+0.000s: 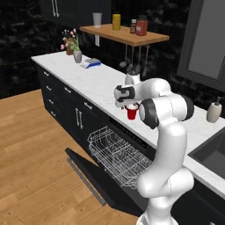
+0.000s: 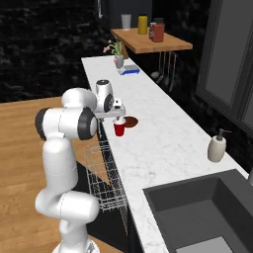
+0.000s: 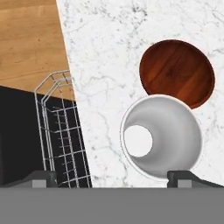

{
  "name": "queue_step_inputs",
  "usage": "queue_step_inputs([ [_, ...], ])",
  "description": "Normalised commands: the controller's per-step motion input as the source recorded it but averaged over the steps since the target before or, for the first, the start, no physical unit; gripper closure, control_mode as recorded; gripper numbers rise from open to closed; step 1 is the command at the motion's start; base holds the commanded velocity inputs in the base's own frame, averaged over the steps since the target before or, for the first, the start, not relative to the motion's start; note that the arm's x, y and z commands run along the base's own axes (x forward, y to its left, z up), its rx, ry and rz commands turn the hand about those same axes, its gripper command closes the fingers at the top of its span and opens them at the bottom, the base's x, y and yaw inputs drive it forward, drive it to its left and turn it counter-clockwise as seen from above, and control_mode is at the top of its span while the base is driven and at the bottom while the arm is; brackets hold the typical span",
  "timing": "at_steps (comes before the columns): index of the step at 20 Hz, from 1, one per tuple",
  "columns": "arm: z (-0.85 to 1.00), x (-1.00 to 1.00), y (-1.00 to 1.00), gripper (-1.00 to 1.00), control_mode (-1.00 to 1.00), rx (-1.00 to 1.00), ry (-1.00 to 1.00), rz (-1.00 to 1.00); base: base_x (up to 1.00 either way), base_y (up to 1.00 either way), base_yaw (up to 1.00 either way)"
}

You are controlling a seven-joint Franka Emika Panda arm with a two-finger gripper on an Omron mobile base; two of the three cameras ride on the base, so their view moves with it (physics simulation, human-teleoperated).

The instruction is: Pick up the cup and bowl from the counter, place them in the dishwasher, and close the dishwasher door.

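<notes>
Cup [image 3: 161, 136] apparently beside right fingertip [image 3: 186, 177]

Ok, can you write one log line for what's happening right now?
hand: open, above cup | cup: upright on counter | bowl: beside cup | dishwasher door: open

Pretty dark kitchen: black brick-looking wall [image 1: 17, 39] at the back, warm wood plank floor [image 1: 30, 145] on the near left. A wooden shelf [image 1: 125, 34] hangs on the far wall, and a dark sink [image 2: 197, 212] sits near right.
</notes>
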Motion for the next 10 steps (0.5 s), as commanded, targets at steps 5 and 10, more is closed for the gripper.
queue_step_inputs([
  [5,-0.20,0.05,-0.26,-1.00,-1.00,0.00,0.00,0.00,0.00,0.00,0.00],
  [10,-0.26,0.28,-0.03,-1.00,-1.00,0.00,0.00,0.00,0.00,0.00,0.00],
])
